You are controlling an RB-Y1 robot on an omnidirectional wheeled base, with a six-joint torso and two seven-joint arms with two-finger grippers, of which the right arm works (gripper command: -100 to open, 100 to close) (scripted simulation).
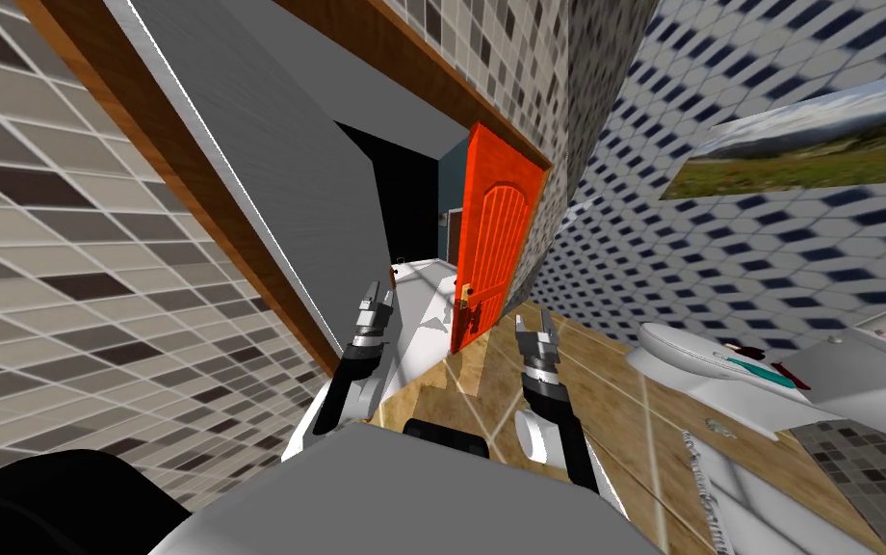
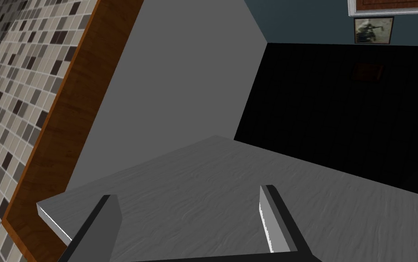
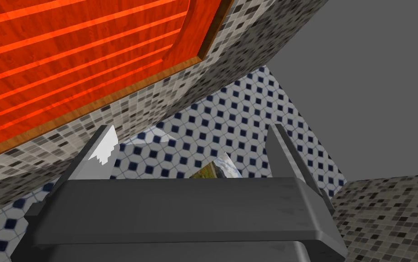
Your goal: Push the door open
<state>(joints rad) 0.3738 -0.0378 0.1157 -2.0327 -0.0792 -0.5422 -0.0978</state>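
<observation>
The orange panelled door (image 1: 492,241) stands swung well open at the right side of the doorway, with a brass handle (image 1: 467,310) at its near edge. My right gripper (image 1: 535,326) hangs just right of that edge, apart from it, open and empty. In the right wrist view the orange door (image 3: 67,59) slants past the open right gripper (image 3: 190,150). My left gripper (image 1: 374,301) is held in the doorway opening, left of the door. The left gripper (image 2: 187,214) is open over a flat grey surface (image 2: 231,182).
A brown wooden door frame (image 1: 239,231) runs along the tiled wall at the left. Beyond the doorway lies a black area (image 1: 403,202). A white basin (image 1: 682,355) and a counter (image 1: 855,381) stand at the right, on a brown tiled floor (image 1: 614,405).
</observation>
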